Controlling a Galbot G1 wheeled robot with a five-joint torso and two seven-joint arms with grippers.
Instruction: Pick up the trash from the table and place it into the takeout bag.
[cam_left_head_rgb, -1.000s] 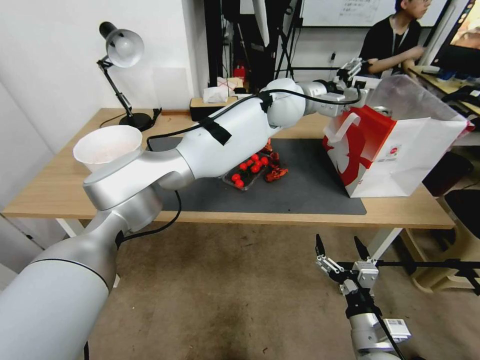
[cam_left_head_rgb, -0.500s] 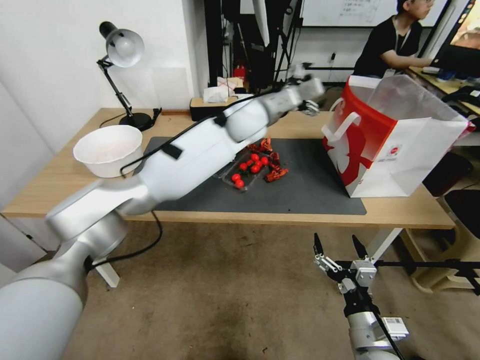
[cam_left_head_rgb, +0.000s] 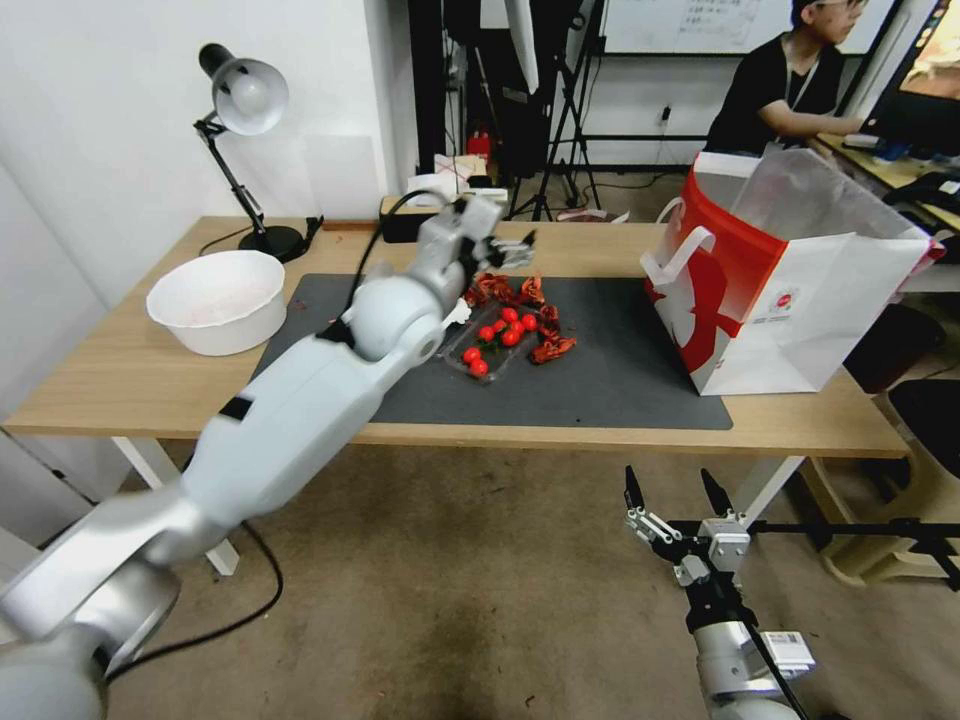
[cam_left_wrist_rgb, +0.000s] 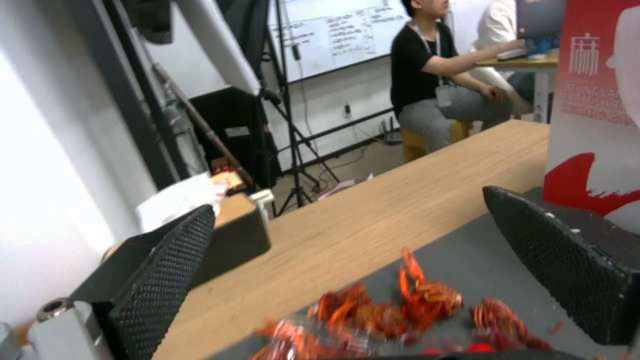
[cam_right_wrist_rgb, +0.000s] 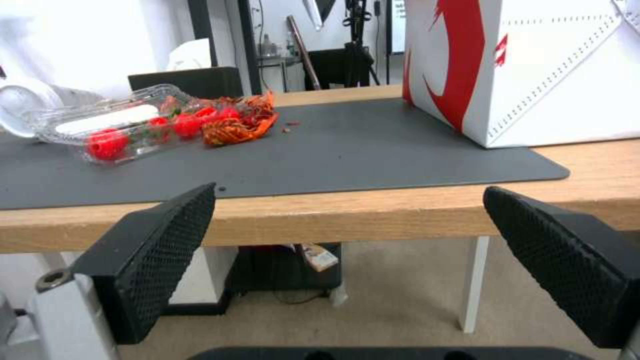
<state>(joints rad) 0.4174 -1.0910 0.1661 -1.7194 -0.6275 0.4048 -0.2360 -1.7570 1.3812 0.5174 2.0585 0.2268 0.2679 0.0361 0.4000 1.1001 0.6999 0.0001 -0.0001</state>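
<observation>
White takeout bag (cam_left_head_rgb: 800, 300) — red sides, upright.

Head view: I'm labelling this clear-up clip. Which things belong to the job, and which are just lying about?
Job: takeout bag, table, red shell scraps (likely trash), open left gripper above them.
Lying about: tomato tray, white bowl, desk lamp, right gripper parked low.

White wall (cam_left_head_rgb: 120, 150); brown carpet floor (cam_left_head_rgb: 480, 600); black desk lamp (cam_left_head_rgb: 240, 100); tripod stands (cam_left_head_rgb: 570, 120); whiteboard (cam_left_head_rgb: 690, 25).
</observation>
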